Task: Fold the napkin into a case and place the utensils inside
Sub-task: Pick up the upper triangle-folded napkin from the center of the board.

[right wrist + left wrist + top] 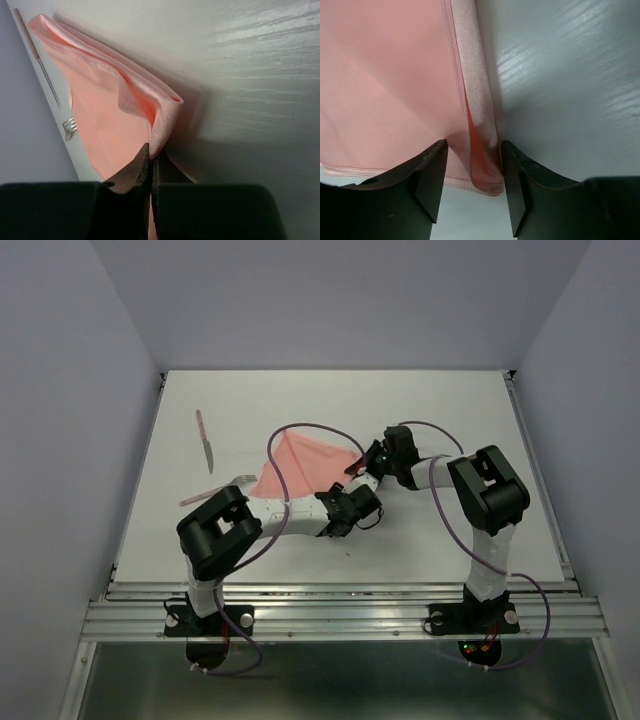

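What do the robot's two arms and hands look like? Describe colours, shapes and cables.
The left arm and right arm have white tubular links joined by chunky black joint housings. A thin purple cable loops along each. The left hand and right hand carry matte black, wedge-shaped fingers. Small green and red lights glow at the right arm's foot.

Flat white table (450, 420). On it: folded salmon-pink cloth napkin (305, 465), one corner between left gripper (473, 150) fingers. Pink-shafted silver fork (70, 127) left of that gripper, tines beside the napkin edge. Pink-handled knife (205, 440) farther left, apart.
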Robot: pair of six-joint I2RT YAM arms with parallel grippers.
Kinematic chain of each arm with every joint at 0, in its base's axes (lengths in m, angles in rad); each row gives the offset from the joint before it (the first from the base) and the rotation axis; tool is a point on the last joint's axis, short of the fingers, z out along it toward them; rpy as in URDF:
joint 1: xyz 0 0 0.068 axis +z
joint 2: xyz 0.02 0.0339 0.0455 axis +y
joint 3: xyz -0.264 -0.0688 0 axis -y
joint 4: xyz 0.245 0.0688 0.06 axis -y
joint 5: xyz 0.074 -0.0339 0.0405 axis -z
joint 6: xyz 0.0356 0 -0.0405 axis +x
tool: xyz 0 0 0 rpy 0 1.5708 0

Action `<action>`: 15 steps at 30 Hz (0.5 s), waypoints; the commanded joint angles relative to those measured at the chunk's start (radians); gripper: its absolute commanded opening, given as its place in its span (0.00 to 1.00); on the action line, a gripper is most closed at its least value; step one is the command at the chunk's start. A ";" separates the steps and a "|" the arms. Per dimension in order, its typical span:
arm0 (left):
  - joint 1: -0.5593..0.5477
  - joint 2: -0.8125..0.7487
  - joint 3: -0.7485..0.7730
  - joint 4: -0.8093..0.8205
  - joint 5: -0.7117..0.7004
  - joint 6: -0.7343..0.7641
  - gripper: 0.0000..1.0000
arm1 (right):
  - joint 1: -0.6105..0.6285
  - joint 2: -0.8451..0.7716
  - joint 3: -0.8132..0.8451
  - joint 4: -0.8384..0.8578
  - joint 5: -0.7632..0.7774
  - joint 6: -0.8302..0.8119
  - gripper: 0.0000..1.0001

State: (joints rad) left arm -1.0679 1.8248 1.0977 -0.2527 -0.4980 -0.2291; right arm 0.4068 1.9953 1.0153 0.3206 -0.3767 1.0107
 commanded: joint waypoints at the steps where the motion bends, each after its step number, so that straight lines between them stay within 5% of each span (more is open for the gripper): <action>1: -0.007 0.014 0.034 -0.026 -0.086 0.011 0.58 | 0.004 -0.046 -0.009 0.008 0.016 0.003 0.01; 8: -0.055 0.005 0.053 -0.051 -0.160 0.034 0.69 | 0.004 -0.044 -0.012 0.011 0.016 0.006 0.01; 15: -0.081 0.051 0.056 -0.056 -0.200 0.050 0.61 | 0.004 -0.046 -0.014 0.011 0.016 0.006 0.01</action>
State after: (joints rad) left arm -1.1343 1.8587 1.1221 -0.2871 -0.6254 -0.1947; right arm 0.4068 1.9953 1.0126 0.3206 -0.3740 1.0142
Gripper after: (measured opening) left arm 0.624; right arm 0.031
